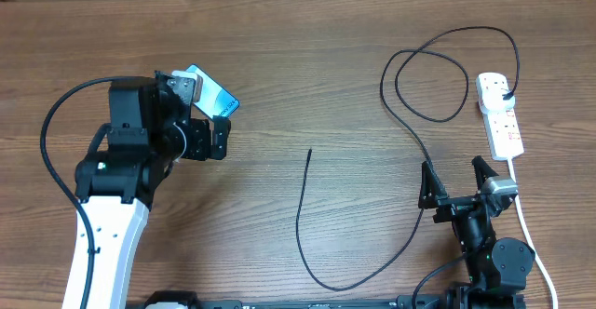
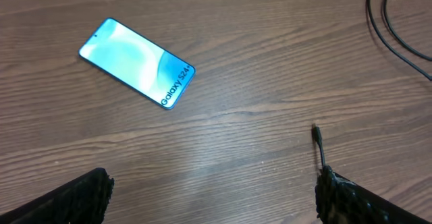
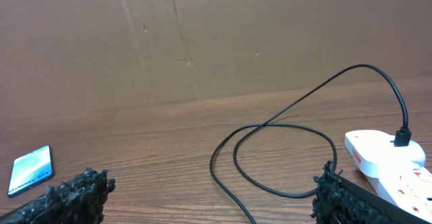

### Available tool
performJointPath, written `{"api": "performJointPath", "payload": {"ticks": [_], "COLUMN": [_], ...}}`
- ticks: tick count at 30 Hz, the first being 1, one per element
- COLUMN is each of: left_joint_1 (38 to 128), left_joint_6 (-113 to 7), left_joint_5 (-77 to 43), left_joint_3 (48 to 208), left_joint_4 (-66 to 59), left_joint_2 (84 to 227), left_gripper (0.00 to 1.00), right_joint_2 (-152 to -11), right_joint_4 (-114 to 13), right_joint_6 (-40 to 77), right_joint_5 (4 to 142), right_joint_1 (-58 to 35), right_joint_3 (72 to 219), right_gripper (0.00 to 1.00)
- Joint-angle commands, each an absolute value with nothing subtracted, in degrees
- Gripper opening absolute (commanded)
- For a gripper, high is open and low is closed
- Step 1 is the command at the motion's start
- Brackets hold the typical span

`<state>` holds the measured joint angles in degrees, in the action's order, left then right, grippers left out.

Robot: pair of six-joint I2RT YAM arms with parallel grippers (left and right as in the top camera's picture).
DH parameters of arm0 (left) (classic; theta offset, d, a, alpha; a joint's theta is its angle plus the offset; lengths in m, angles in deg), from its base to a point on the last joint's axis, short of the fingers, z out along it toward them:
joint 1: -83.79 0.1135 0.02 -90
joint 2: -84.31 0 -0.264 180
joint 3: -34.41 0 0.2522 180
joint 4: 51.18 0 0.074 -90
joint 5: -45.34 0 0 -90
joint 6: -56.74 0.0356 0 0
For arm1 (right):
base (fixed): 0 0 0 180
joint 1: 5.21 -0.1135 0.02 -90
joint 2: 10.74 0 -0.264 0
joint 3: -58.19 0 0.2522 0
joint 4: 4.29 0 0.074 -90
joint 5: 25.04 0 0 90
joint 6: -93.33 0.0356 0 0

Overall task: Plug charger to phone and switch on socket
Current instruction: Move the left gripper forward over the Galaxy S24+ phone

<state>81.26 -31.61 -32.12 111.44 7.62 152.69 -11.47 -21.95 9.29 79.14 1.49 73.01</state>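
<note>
The phone [image 1: 214, 94] lies flat at the back left with its light-blue screen lit; it also shows in the left wrist view [image 2: 137, 62] and the right wrist view [image 3: 30, 171]. My left gripper [image 1: 206, 114] is open and empty, hovering just in front of the phone [image 2: 212, 193]. The charger's small plug tip [image 1: 309, 152] lies free mid-table and shows by my left gripper's right finger [image 2: 316, 135]. Its black cable [image 1: 303, 244] curves round to a black plug [image 1: 506, 96] seated in the white socket strip [image 1: 501, 123]. My right gripper [image 1: 455, 181] is open and empty [image 3: 212, 197], beside the cable.
The cable makes a loop [image 1: 428, 86] at the back right, also in the right wrist view [image 3: 283, 156]. The strip's thick white cord [image 1: 527, 227] runs toward the front edge past my right arm. A brown cardboard wall [image 3: 202, 35] stands behind the table.
</note>
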Motion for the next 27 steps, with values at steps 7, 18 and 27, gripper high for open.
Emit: {"api": "performJointPath", "payload": {"ticks": [7, 18, 27], "left_joint_1": [81.1, 80.0, 77.2], "left_joint_6": [-34.9, -45.5, -52.8], "left_joint_5": [-32.1, -37.2, -41.4], "left_joint_3": [113.0, 121.4, 144.2], "left_joint_4": [7.5, 14.5, 29.7], "left_joint_2": [154.0, 164.0, 184.3], "left_gripper": [1.0, 1.0, 1.0], "right_joint_2": [-10.9, -10.9, -10.9], "right_joint_4": [-21.6, -21.6, -21.6], "right_joint_6": [9.1, 9.1, 9.1], "right_joint_5": [78.5, 78.5, 78.5], "right_joint_1": [1.2, 1.2, 1.2], "right_joint_3": [72.4, 72.4, 72.4], "right_gripper": [1.0, 1.0, 1.0]}}
